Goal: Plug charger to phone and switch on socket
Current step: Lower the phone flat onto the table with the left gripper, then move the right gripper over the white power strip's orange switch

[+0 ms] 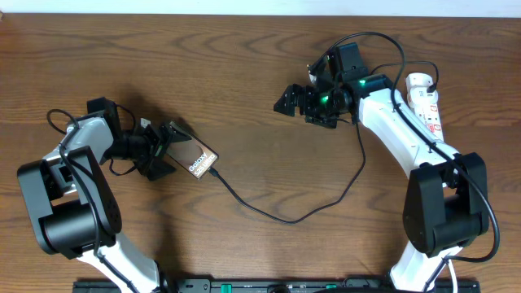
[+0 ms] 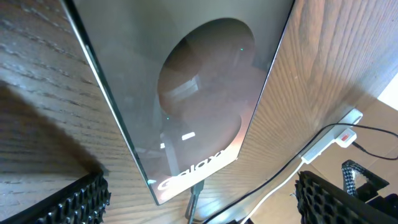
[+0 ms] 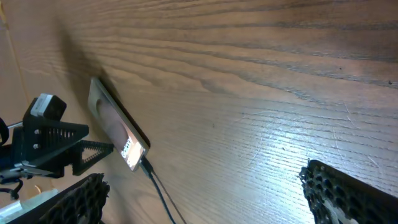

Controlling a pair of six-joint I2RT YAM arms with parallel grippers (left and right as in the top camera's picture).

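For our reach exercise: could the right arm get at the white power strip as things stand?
Probably yes, but not directly: the power strip lies beside that arm's forearm, while the empty right gripper points away from it, so it must swing back.

The left arm (image 1: 81, 138) and right arm (image 1: 391, 122) are wearing white shells with black joint housings. A green light (image 1: 326, 99) is glowing at the right wrist. Thin black cables (image 1: 383, 39) are looping alongside. Honeycombed black pads (image 2: 74, 202) are lining the left end effector (image 2: 199, 199) and right end effector (image 3: 211, 196).
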